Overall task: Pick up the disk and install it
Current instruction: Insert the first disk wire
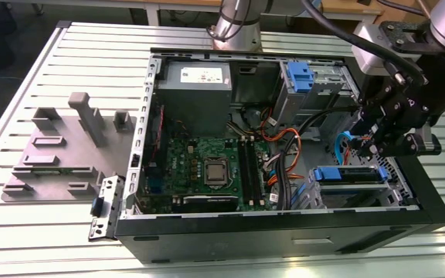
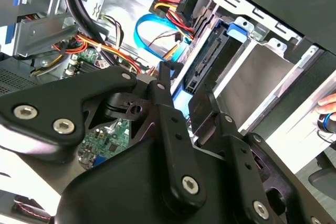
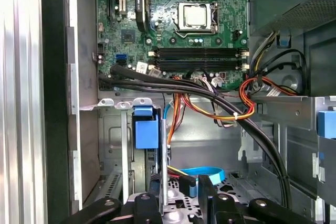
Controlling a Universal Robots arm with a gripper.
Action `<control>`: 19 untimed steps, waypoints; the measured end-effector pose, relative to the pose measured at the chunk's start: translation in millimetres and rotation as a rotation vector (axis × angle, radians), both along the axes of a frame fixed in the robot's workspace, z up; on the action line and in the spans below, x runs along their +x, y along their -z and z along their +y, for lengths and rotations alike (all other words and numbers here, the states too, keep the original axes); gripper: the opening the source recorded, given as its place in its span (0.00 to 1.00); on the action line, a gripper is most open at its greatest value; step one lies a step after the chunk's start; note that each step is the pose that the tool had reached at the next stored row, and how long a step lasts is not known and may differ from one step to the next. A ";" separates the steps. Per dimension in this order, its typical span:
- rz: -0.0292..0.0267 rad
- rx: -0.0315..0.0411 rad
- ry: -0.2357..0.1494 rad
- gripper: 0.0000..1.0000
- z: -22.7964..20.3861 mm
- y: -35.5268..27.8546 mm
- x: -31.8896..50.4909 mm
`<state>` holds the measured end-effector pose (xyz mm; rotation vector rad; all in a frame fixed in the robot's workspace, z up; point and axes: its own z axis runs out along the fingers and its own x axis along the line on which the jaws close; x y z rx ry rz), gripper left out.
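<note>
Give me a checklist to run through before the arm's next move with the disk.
1. Is the disk in the drive cage: ok, it stands on edge inside it.
2. Is the disk pushed fully home: cannot tell.
3. Is the hand at the disk's end: ok; its grip, cannot tell.
4. Is the blue cable clear of the hand: not ok, it loops right beside it.
5. Are people clear: not ok, a person's hand shows just outside the case.

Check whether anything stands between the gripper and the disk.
Nothing visible does. In the second wrist view the gripper sits right at the disk, edge-on at the grey metal cage; the blue cable loops aside.
</note>
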<state>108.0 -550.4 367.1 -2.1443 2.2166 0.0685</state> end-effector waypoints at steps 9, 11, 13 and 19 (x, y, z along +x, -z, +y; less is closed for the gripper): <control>-0.0001 0.0001 -0.002 0.42 0.7 10.0 4.9; 0.0000 -0.0003 -0.003 0.42 0.7 10.5 5.0; 0.0000 -0.0001 -0.003 0.42 0.2 10.8 5.1; 0.0000 -0.0001 -0.003 0.42 -0.2 10.8 5.0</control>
